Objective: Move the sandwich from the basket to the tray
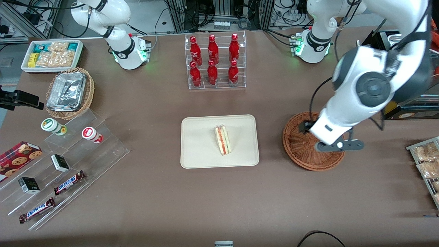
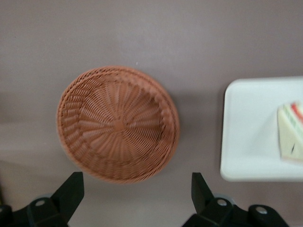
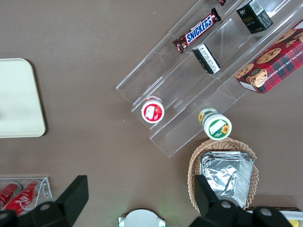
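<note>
The sandwich (image 1: 223, 140), a pale bread wedge with red, orange and green layers, lies on the cream-beige tray (image 1: 199, 144) in the middle of the table. It also shows in the left wrist view (image 2: 291, 132) on the tray (image 2: 248, 132). The reddish-brown wicker basket (image 1: 301, 147) stands beside the tray, toward the working arm's end, and is empty (image 2: 118, 124). My left gripper (image 1: 339, 145) hangs above the basket's edge, open and empty (image 2: 137, 182). The right wrist view shows a corner of the tray (image 3: 16, 99).
A clear rack of red bottles (image 1: 215, 61) stands farther from the camera than the tray. Toward the parked arm's end are a tan wicker basket with foil containers (image 1: 70, 92), a white snack bin (image 1: 51, 55) and clear stepped shelves with candy bars (image 1: 65, 161). Snack packets (image 1: 427, 161) lie at the working arm's end.
</note>
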